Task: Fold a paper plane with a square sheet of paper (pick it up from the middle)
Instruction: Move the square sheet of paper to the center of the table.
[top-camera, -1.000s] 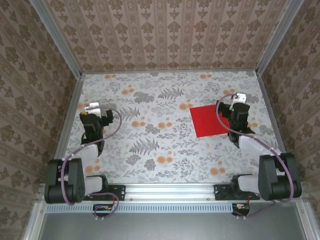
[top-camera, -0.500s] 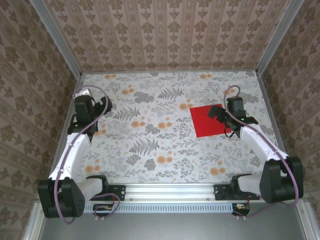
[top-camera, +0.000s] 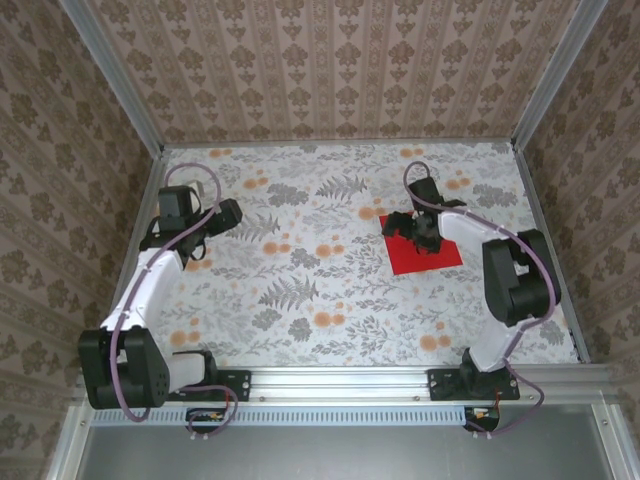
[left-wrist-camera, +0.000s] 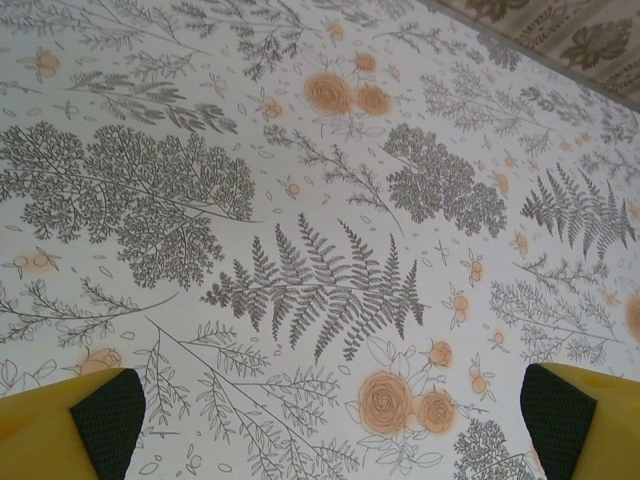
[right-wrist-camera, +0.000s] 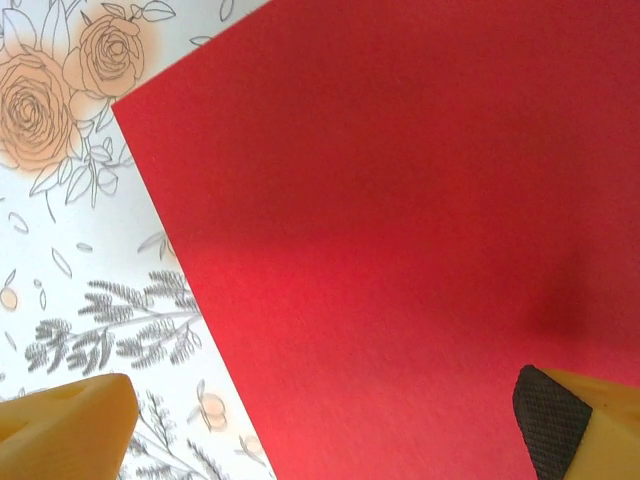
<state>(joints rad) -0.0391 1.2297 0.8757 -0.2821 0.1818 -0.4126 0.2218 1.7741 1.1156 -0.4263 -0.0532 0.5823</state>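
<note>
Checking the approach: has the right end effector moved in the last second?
Yes. The right end effector swung left, away from the right rail, to above the square sheet of paper.

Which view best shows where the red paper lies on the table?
Top external: the square sheet of paper lies right of centre on the table, under the right end effector. Right wrist crops it to one corner; left wrist faces flowered table.

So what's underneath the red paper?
The red paper lies flat on the flowery table. Flowers and ferns show beside its edges, but the part right underneath is covered, so you can't see it. The right gripper is above the paper, open.
</note>
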